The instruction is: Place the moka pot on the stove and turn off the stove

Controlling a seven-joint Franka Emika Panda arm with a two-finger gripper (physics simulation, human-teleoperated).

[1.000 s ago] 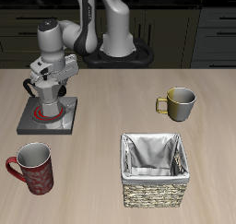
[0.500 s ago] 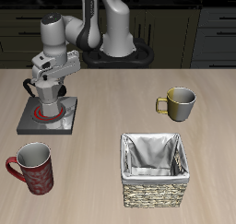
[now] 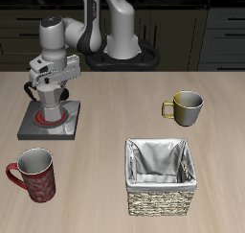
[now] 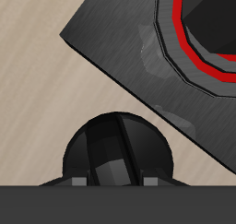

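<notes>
Exterior view has the arm bent low over the stove (image 3: 69,128), which lies near one end of the table (image 3: 115,103) toward its back edge. The gripper (image 3: 51,101) hangs right over the glowing red rings, and the moka pot is in plain sight on the burner just below it. In the wrist view, a dark faceted shape inside the red ring may be its base, but I wouldn't swear to it. That view does put the round black knob (image 4: 118,152) at the plate's corner straight under the hand. The fingertips show at the bottom of the wrist view, apart, on either side of the knob's ridge. The rings glow, so the burner looks lit. My worry is the descent: a closing slightly off-centre could slip off the knob without turning it, or nudge the pot.
</notes>
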